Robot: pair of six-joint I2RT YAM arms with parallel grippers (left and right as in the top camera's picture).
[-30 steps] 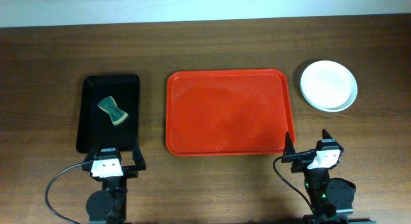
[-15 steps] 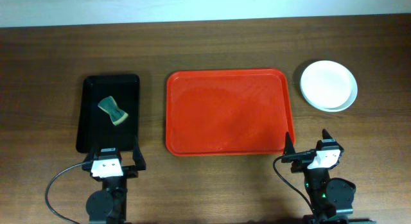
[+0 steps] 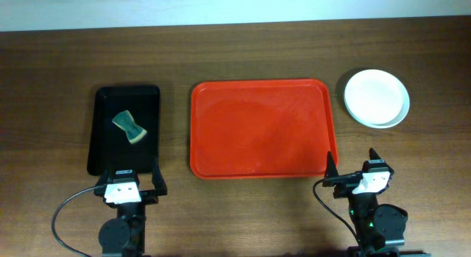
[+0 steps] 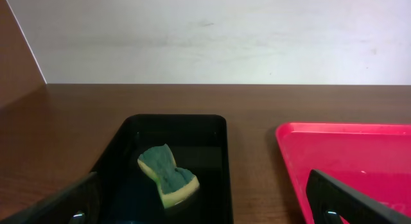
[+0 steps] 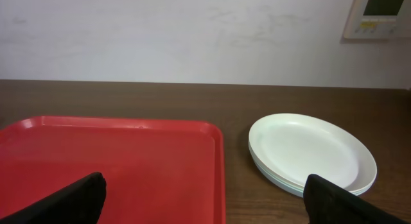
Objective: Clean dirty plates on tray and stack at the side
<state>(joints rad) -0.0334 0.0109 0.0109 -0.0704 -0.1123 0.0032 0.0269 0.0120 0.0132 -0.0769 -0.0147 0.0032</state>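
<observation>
Left wrist view first: my left gripper (image 4: 202, 179) stands wide open, its two dark fingers (image 4: 58, 205) at the lower corners of the picture with nothing held between them. It is raised at the near edge of the tabletop, toward the left corner. Just past it lies the black tray (image 4: 215, 160), and in that a green and yellow sponge (image 4: 167, 176), resting on the tray floor.

My right gripper (image 5: 204, 180) is spread just as wide and grips nothing. It sits at the near edge toward the right corner, one finger (image 5: 347, 201) showing at the lower right of its view. In front of it is the near right corner of the red tray (image 3: 199, 132), which lies in the middle of the table.

The plates (image 3: 375, 97) are stacked off the tray, just beside its far right corner and apart from its rim, toward the right edge of the tabletop. The top one looks clean and white. I see layered rims but cannot count them for sure.
</observation>
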